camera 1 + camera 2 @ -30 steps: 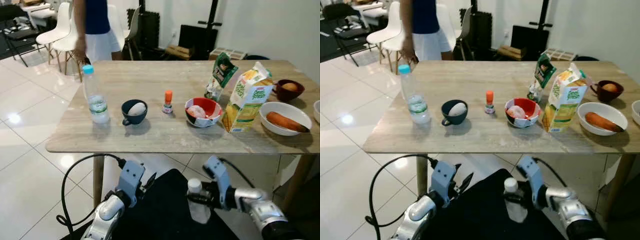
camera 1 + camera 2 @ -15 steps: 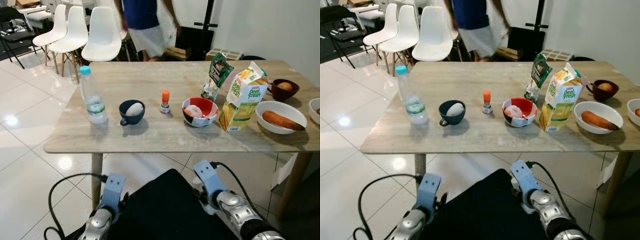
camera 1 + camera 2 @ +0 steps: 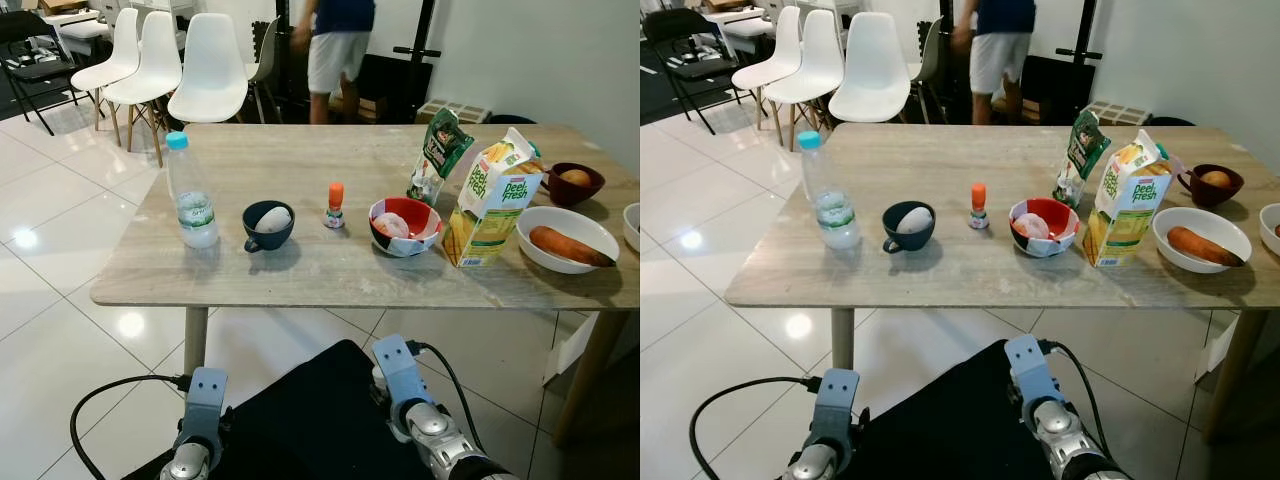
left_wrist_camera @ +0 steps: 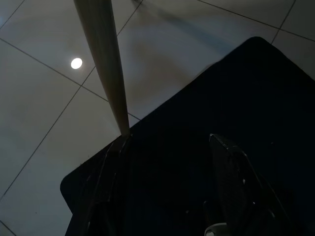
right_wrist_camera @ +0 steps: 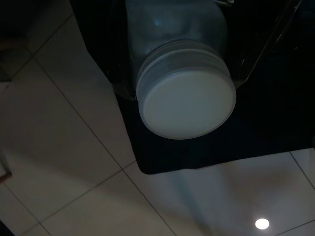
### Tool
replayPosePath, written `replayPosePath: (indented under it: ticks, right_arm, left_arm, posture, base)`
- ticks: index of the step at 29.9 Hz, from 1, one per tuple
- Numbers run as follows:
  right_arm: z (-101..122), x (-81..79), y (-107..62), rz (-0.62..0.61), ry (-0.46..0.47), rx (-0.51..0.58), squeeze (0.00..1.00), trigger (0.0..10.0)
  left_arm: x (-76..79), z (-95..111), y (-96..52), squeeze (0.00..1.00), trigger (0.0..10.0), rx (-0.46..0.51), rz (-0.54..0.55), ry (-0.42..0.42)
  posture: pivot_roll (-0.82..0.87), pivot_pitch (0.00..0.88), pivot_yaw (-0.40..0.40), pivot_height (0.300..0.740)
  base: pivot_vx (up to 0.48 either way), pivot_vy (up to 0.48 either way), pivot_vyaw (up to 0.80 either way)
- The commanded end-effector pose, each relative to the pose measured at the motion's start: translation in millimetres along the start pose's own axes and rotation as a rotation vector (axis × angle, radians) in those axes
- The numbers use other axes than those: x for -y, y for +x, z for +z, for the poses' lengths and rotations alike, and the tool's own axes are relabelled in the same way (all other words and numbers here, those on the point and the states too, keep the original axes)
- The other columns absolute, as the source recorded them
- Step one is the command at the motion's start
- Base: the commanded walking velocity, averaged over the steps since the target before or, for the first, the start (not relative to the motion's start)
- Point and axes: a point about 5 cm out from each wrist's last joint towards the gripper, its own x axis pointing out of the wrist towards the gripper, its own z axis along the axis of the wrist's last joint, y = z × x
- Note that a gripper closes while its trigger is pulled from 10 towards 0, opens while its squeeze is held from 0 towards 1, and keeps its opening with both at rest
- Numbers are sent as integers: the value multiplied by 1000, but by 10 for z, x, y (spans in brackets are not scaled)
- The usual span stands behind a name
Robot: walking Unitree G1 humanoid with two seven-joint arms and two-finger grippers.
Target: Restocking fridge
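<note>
White-capped bottle (image 5: 184,93) sits clenched in the right tool (image 5: 177,59); a loose hold could drop it. Left tool (image 4: 167,187) is released.

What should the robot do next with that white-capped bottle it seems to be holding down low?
Probably carry it away toward a fridge. The right tool already grips the white-capped bottle below the table, over the tiled floor, and the left tool hangs open and idle.

A home dining area: wooden table (image 3: 300,270) with groceries, white chairs (image 3: 208,75).
</note>
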Motion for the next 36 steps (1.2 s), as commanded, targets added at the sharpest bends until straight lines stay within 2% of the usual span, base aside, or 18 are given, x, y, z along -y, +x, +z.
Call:
replayPosePath:
  ticks: [1, 5, 6, 9, 14, 36]
  right_arm:
    - [-70, -13, -19, 12, 0, -8, 0, 10000]
    - [-144, 17, -42, -3, -32, -23, 0, 10000]
    - [-177, 47, -51, -24, -37, -35, 0, 10000]
    - [-197, 63, -56, -38, -40, -43, 0, 10000]
    - [-202, 81, -59, -70, -32, -39, 0, 10000]
    - [-287, 131, -84, -116, -26, -72, 0, 10000]
  left_arm:
    - [3, -21, -9, 0, 10000, 4, 6, -3]
    - [18, 4, -7, 0, 10000, 28, -10, -20]
    - [50, 31, -3, 0, 10000, 45, -33, 18]
    - [80, 60, -1, 0, 10000, 68, -53, 43]
    - [96, 85, 1, 0, 10000, 87, -59, 55]
    - [142, 101, 7, 0, 10000, 95, -41, 29]
  posture:
    - [-72, 20, -10, 740]
    - [-77, 18, -11, 740]
    - [-79, 20, -9, 740]
    - [-77, 19, -6, 740]
    - [-74, 20, -4, 740]
    - [-70, 23, -20, 740]
  base:
    - [0, 0, 0]
    - [0, 0, 0]
    - [0, 0, 0]
    - [0, 0, 0]
    - [0, 0, 0]
    - [0, 0, 0]
